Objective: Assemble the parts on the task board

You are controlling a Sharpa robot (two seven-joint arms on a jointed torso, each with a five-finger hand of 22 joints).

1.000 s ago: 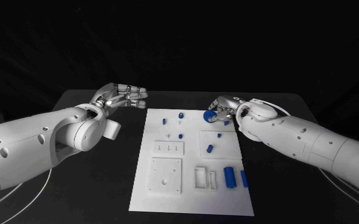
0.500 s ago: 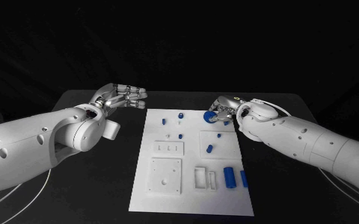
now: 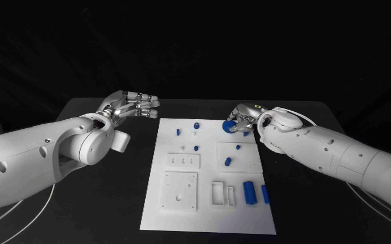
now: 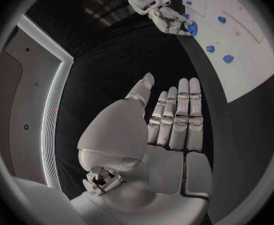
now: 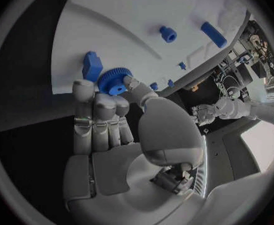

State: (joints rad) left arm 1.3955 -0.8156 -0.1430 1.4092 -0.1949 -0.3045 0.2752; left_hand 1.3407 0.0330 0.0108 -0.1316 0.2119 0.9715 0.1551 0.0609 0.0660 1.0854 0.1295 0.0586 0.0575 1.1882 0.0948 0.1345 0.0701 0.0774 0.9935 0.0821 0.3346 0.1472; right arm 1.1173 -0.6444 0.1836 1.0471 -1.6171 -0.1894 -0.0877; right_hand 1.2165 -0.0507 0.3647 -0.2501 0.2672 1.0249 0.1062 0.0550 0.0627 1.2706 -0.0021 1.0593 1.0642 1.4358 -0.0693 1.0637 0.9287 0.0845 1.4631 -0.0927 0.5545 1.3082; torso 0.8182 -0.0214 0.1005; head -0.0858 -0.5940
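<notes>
— Two hands, one busy. The right hand (image 3: 239, 124) pinches a blue gear (image 5: 114, 81) between thumb and fingertips, just over the far right corner of the task board (image 3: 163, 213).

— And the left hand (image 3: 134, 105)?

— Holding nothing, fingers straight and side by side, hovering off the board's far left corner above the counter (image 3: 106, 199).

— What could go wrong?

— My guess is the gear. It's held by its rim, right at the fingertips, so a small twist as the arm moves could tip it or let it drop. A small blue block (image 5: 91, 65) sits on the board just beside the gear; lowering carelessly could knock that out of place.

— Anything else at risk?

— Further toward the near edge of the board there are two blue cylinders (image 3: 256, 193) lying side by side, and small blue pegs (image 3: 196, 125) near the far edge. A dropped gear might bounce among them, or roll off the board onto the black counter.

— Any brand or writing on the board?

— None I can read. No label on the gear or either hand that I can make out.
</notes>
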